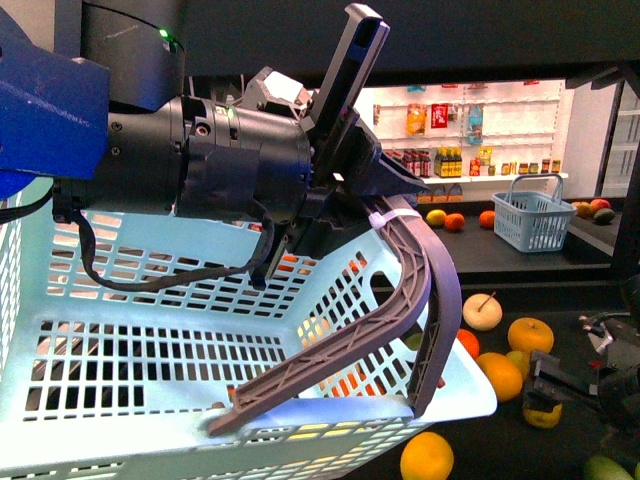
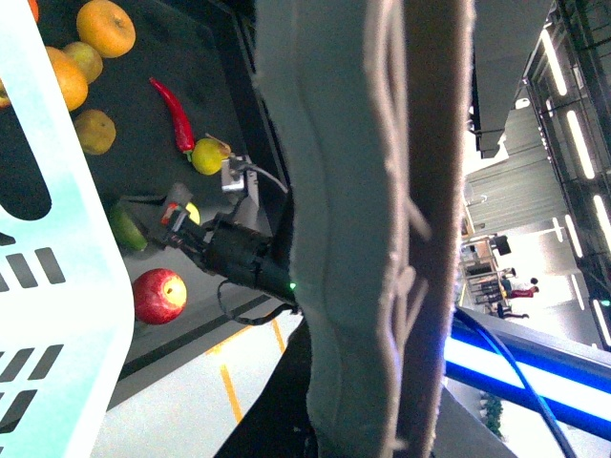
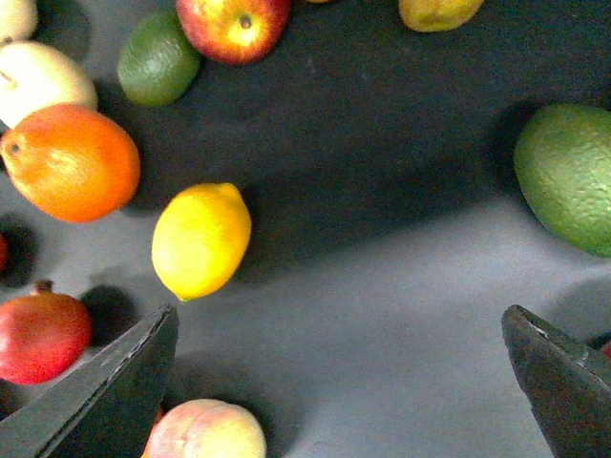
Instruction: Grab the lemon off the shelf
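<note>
The lemon [image 3: 200, 240] lies on its side on the dark tray of the shelf [image 3: 382, 286], between an orange [image 3: 72, 160] and a pomegranate [image 3: 38, 334] but touching neither. The right gripper [image 3: 339, 315] hangs above it with its jaws wide apart and nothing between them. The fruit sits off-centre, just ahead of one finger [image 3: 124, 382].

The lemon looks light and firm, with a smooth, probably waxy rind, so it should take a moderate squeeze without bruising. Being oval and free on a flat surface, it may roll or squirt out if it is pinched near its pointed ends. The safest hold is likely across its fat middle, with the long axis running crosswise to the pads, once the gripper is centred over it.

Only the right wrist view shows how the lemon lies and how much room is around it. The front view is mostly filled by the pale blue basket [image 1: 120, 400], whose grey handle [image 1: 420, 300] hangs at the left gripper [image 1: 375, 130]. Those jaws are closed on the handle. The left wrist view shows the right arm [image 2: 243, 258] from the side, low over the tray, and a red chilli [image 2: 173, 113] nearby.
</note>
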{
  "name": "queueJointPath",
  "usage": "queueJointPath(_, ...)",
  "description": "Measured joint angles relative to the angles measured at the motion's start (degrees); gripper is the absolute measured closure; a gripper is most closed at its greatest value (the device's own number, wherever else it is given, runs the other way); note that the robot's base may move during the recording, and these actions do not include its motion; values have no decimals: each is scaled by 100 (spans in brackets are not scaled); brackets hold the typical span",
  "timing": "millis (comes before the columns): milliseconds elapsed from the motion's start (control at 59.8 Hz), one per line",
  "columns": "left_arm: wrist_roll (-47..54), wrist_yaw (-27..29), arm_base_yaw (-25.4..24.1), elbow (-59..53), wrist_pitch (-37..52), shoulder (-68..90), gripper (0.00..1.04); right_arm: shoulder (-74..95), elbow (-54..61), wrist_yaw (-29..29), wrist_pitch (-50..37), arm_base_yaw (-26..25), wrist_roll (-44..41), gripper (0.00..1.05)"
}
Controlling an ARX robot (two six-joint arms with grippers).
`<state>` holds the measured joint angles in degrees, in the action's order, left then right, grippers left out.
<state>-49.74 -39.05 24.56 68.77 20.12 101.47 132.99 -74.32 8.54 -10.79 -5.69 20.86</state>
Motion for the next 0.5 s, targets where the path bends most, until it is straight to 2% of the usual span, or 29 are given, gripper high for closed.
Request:
queueJointPath(201,0,2,-2,0,0,0,95,640,-109,90,-236,299,-693,2)
queueJointPath(502,0,2,0,0,0,0,95,1333,-911,17,-63,800,-535,2)
